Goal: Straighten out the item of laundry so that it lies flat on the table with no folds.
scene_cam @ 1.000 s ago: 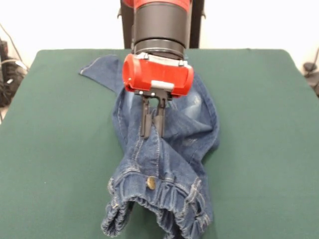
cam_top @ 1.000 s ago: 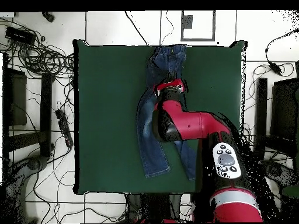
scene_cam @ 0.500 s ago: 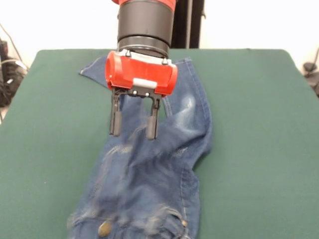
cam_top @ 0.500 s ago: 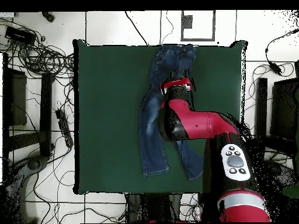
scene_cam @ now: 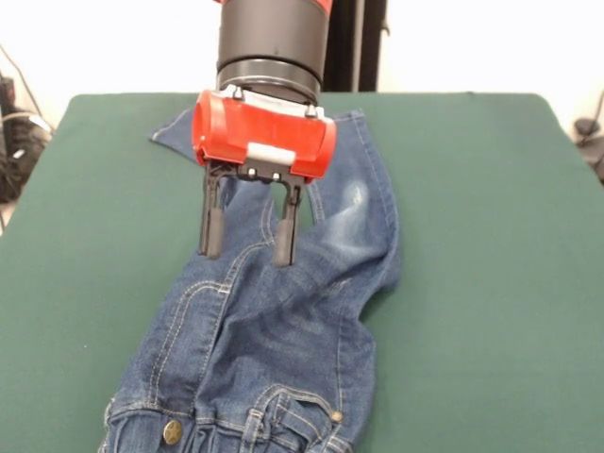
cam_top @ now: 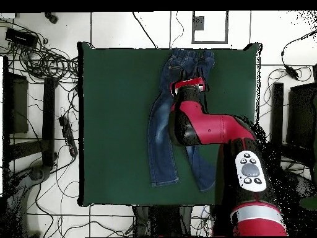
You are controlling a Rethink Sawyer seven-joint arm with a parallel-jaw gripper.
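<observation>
Blue denim fills the space right under my claw [scene_cam: 243, 238]: the jeans [scene_cam: 283, 321] lie spread on the green tabletop [scene_cam: 491, 283], and the claw hangs just above them with its two dark fingers [scene_cam: 211, 219] parted wide and nothing between them. I cannot tell whether the tips touch the cloth. In the front view, the upper part of the jeans lies below the claw, with tan stitching, a belt loop and a metal button [scene_cam: 172, 431] near the waistband at the picture's lower edge. Beside the claw, toward the picture's right, a faded whitish patch [scene_cam: 354, 200] sits on one leg, and creases run across the denim between that patch and the crotch. Behind the claw, the legs run on toward the far end of the tabletop; one cuff [scene_cam: 175, 132] pokes out to the left of the red wrist housing. From overhead, the arm [cam_top: 207, 127] covers part of one leg, while the other leg lies long and mostly flat alongside it.
</observation>
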